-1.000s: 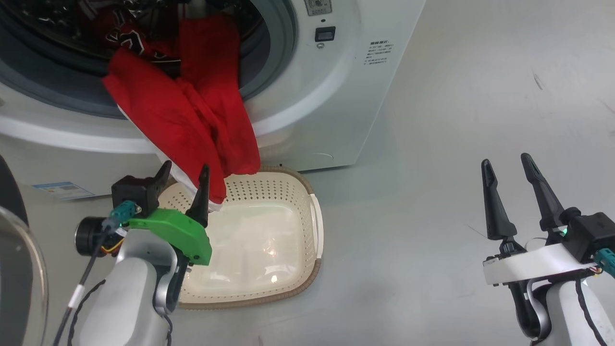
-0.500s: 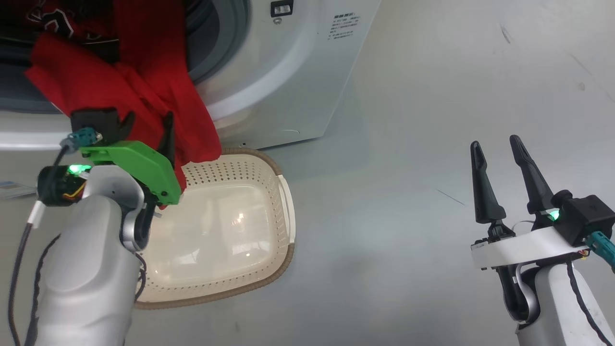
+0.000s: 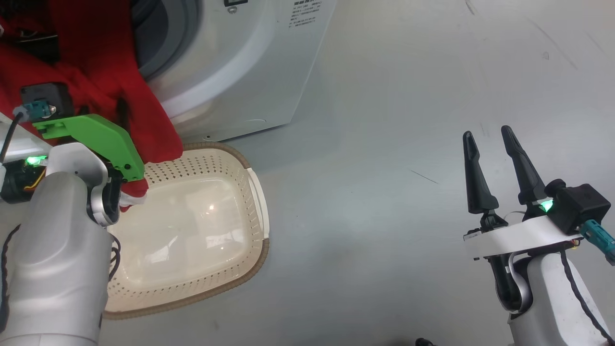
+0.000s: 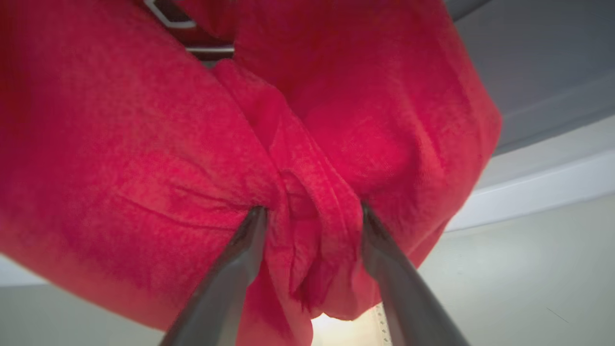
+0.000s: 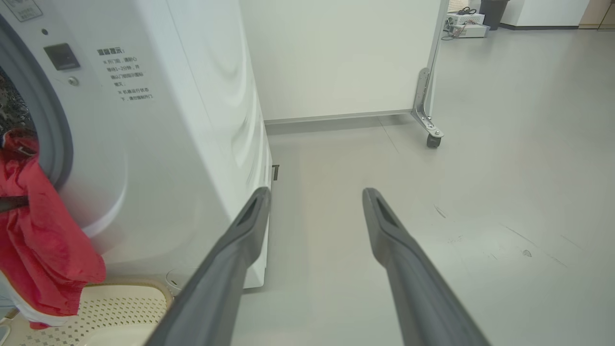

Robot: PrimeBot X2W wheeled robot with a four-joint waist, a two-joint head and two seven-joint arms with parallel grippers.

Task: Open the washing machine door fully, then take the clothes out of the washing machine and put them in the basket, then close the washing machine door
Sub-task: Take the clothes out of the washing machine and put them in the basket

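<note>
Left pincer (image 4: 310,211) has its two long dark fingers spread apart, straddling a bunched upright fold of the soft red jersey with a white hem (image 4: 144,144). Cloth fills the gap and brushes both inner faces. The fingers stand as wide as those of the idle arm, though, so I judge the fold is not yet pinched.

Outward from there, the jersey spills from the grey rubber ring (image 3: 168,43) of the big white front-loading washing machine (image 3: 240,72) in the upper left of the head view. It hangs down the machine's front. Its long axis runs top to bottom, and the fold lies along that line between the fingers. How much of the garment is inside the drum cannot be told.

Just below sits the small cream perforated plastic basket with a brown woven-look rim (image 3: 259,250), on the grey floor (image 3: 384,216) at the lower left of the frame. The jersey's lowest red corner and white hem dangle over the basket's end nearest the machine.

The coming move turns on one relation. The basket lies straight down the cloth's own axis from the pincer, so a closed grip, a pull away from the drum and a lowering should bring the garment in.

At the lower right of the frame the right pincer (image 3: 487,134) points up with fingers apart and nothing between them, well apart from the jersey. The left arm is plainly the nearer.
</note>
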